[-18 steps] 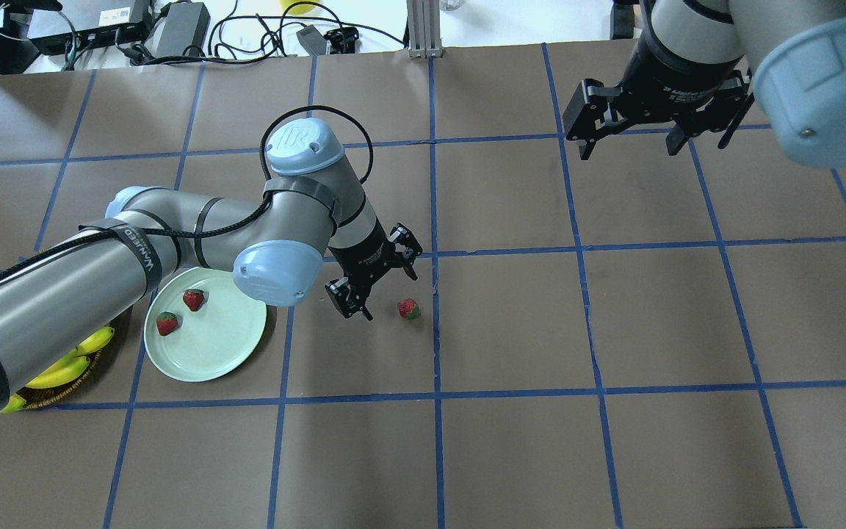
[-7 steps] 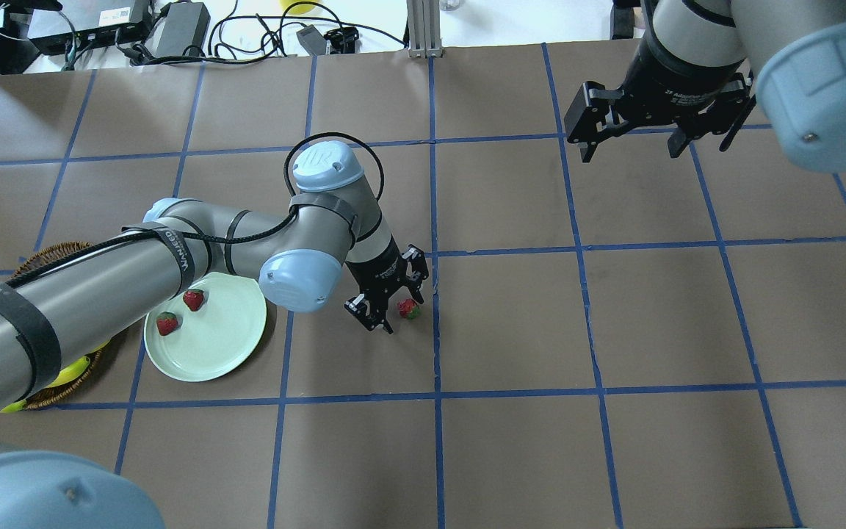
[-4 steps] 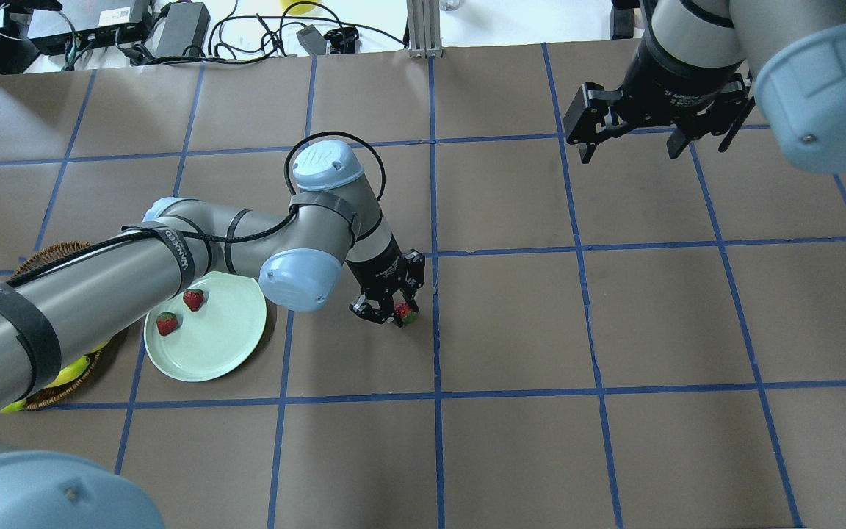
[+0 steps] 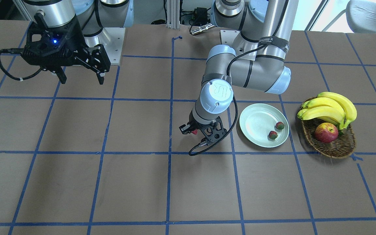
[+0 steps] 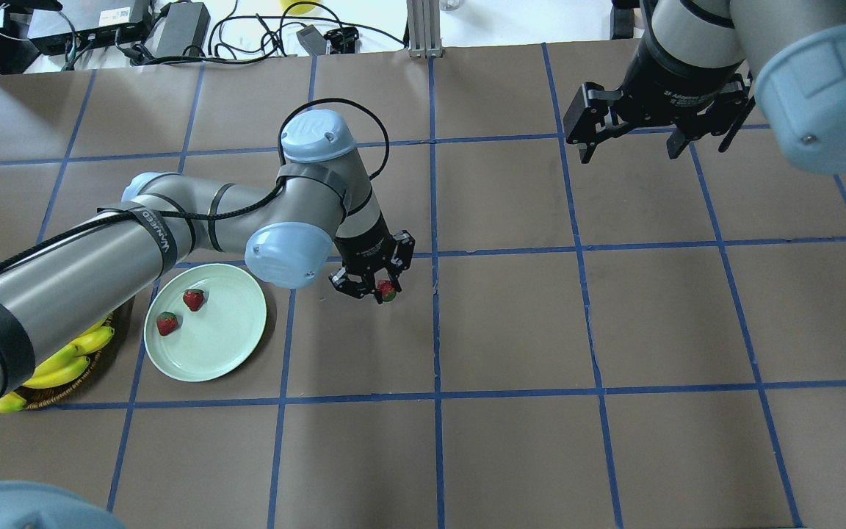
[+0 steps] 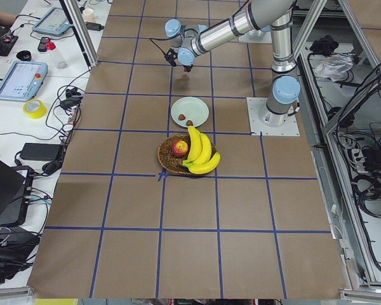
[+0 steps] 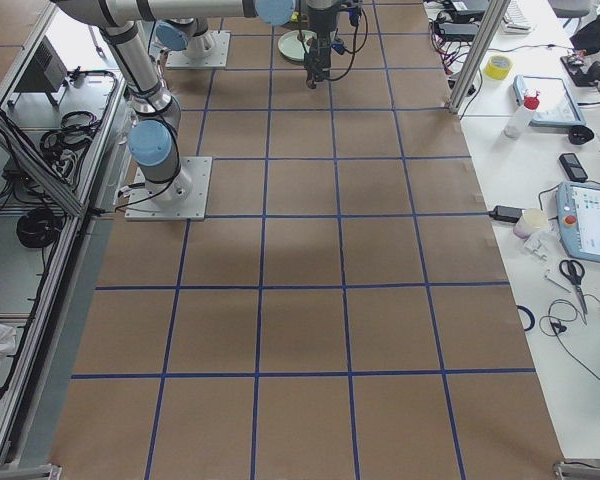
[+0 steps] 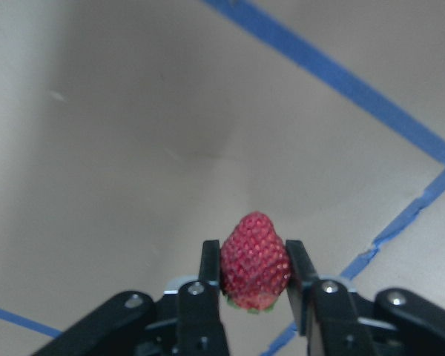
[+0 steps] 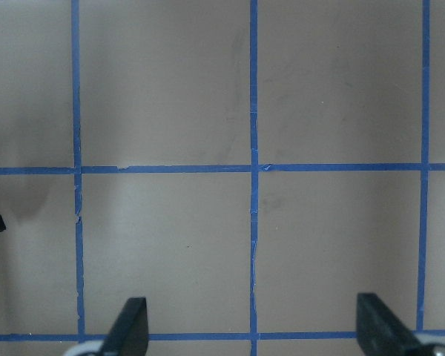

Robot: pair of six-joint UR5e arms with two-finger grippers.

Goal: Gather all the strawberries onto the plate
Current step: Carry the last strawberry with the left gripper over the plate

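From my remote station: the left gripper (image 8: 253,259) is clamped narrow on one strawberry (image 5: 387,292), red tip outward, just left of centre in the overhead view and above the brown table (image 5: 511,455). The mint-green plate (image 5: 232,353) sits to its lower left, apart from the gripper, with two strawberries (image 5: 193,299) (image 5: 167,322) lying near its upper-left rim (close together, not touching). The right gripper (image 5: 628,150) hangs in the upper right of the frame, its jaws spread wide and holding nothing. At the overhead view's far left edge, a wicker basket (image 4: 338,150) holds bananas (image 4: 331,106) and an apple (image 4: 325,133).
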